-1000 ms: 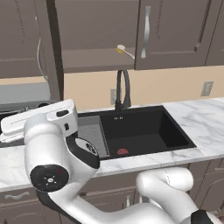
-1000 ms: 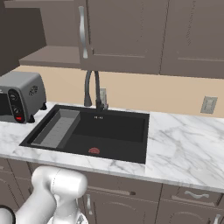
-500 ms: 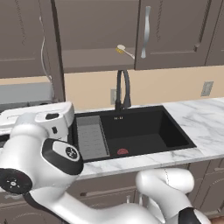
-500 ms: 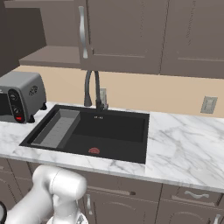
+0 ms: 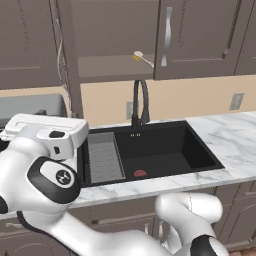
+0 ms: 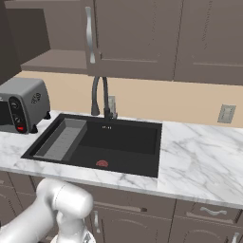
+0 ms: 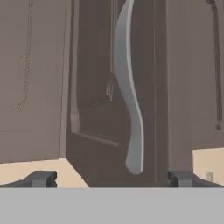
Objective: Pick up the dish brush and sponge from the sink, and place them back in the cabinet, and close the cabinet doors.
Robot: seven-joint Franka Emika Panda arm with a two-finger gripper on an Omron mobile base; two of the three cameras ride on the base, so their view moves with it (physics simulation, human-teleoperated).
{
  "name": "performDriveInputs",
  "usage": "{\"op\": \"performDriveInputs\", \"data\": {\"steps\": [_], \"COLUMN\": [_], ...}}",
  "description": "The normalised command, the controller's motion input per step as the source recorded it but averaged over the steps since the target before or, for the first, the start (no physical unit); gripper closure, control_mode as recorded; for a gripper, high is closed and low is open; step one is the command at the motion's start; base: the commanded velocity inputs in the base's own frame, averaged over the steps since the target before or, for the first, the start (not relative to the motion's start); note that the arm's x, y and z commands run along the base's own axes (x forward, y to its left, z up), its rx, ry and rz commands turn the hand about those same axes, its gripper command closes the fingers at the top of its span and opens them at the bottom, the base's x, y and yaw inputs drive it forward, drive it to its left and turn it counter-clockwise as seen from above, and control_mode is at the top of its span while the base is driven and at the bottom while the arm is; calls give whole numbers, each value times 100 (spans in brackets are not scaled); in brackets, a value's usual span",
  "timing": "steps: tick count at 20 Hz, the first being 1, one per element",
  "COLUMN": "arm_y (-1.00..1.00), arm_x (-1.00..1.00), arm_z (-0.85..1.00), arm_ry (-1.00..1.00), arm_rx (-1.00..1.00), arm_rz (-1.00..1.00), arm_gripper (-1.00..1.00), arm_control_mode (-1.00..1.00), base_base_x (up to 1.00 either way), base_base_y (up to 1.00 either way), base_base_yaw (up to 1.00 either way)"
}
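The dish brush [image 5: 140,57] lies on the cabinet [image 5: 107,67] shelf, directly above the sink [image 5: 165,150]. The gripper [image 7: 111,178] faces a cabinet door [image 7: 113,109], fingers spread wide and empty, its silver handle [image 7: 130,92] between and beyond them.

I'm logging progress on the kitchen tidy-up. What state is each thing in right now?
dish brush: lying on the open cabinet shelf
cabinet: open, shelf exposed
cabinet doors: one swung open, its silver handle facing the gripper
gripper: open, holding nothing
sink: basin holds no brush or sponge
faucet: no water running
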Motion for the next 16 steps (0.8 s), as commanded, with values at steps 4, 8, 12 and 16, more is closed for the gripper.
{"op": "performDriveInputs", "data": {"steps": [4,8,12,16], "arm_y": [-44,-43,-27,-20], "arm_x": [57,53,51,50], "arm_z": [0,0,-2,-4], "arm_ry": [-8,-9,-8,-4], "arm_rx": [5,2,0,-2], "arm_rz": [-16,-14,-13,-7], "arm_gripper": [-100,-100,-100,-100], "arm_control_mode": [-100,-100,-100,-100], "base_base_x": [0,0,0,0], "base_base_y": [0,0,0,0], "base_base_yaw": [0,0,0,0]}}
